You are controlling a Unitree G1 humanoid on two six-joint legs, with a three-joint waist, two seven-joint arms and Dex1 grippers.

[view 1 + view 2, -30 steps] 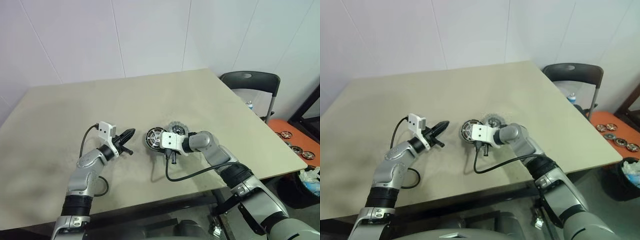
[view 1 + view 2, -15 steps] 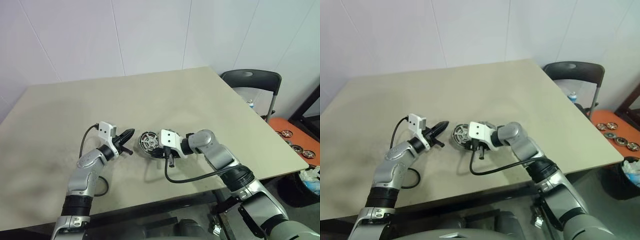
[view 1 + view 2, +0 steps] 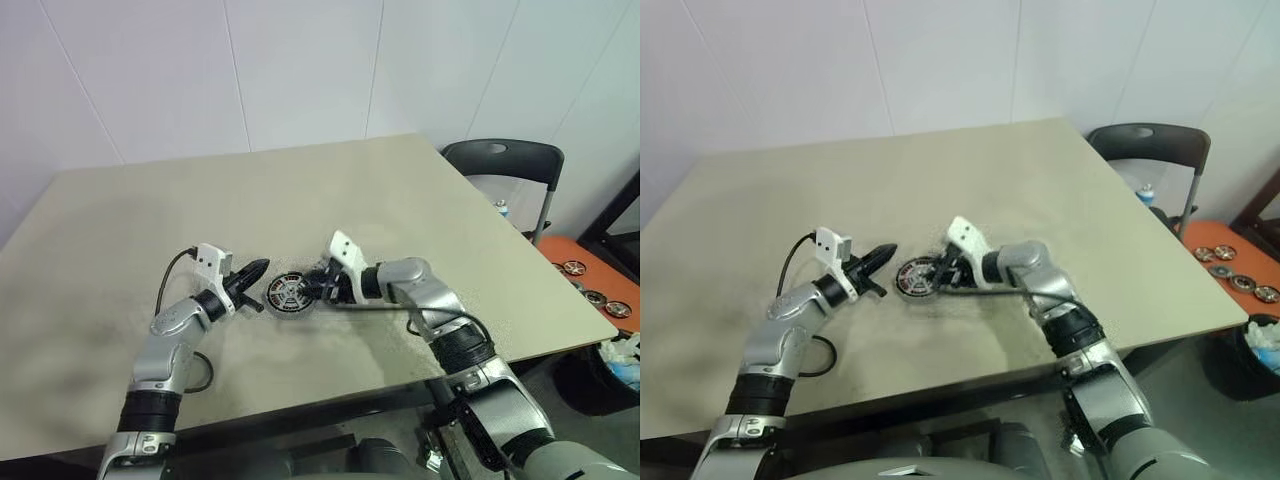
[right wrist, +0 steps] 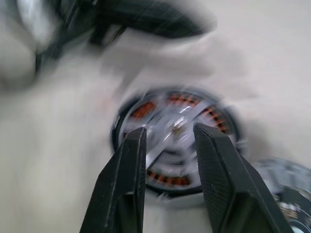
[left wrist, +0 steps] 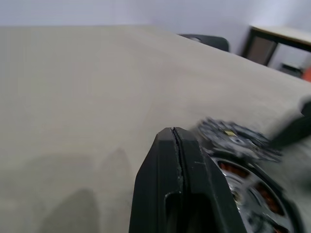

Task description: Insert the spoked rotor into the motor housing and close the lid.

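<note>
The right tool now has its fingers spread a little, with nothing pinched between them. A moment ago it was pressed on the motor housing and pushed it left across the tabletop. The housing now lies flat just beside the left tool, which is pressed together and empty. The spoked rotor looks to sit inside the housing already. The lid lies just behind it, so closing it is likely next.

Left gripper level, jaws pressed together — right gripper angled down, jaws parted.
</note>
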